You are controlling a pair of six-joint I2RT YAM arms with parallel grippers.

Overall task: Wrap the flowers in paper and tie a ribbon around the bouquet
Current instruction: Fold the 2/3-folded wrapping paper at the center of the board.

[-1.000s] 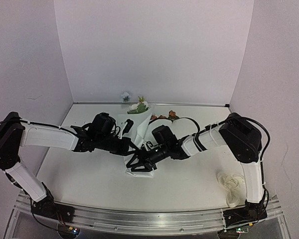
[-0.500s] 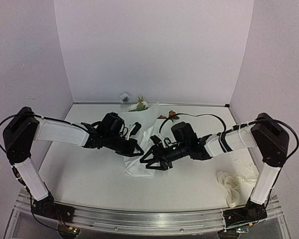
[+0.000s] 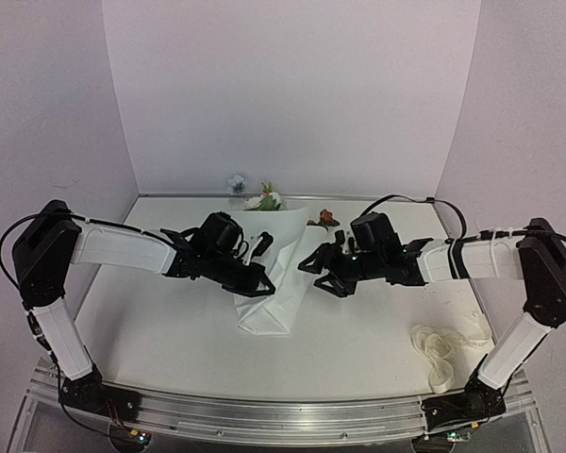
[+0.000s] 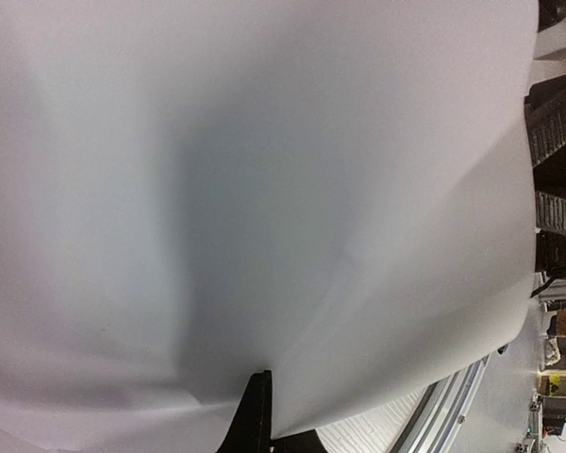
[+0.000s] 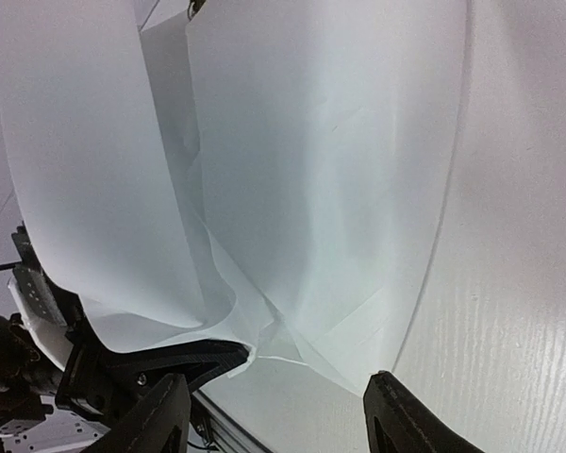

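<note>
White tabletop (image 3: 170,340) carries the paper (image 3: 275,293) at its centre, where your left hand (image 3: 257,286), clamped tight, seems to pinch the fold so the wrap holds, while your right hand (image 3: 321,276) at three o'clock gapes empty; flowers (image 3: 264,201) peek out at twelve.

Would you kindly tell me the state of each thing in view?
Paper, folded into a loose wrap.
Flowers, partly wrapped, blooms poking out the far end.
Ribbon, loose and untied, lying apart from the paper.
Left jaws, shut on the paper.
Right jaws, open, holding nothing.
</note>
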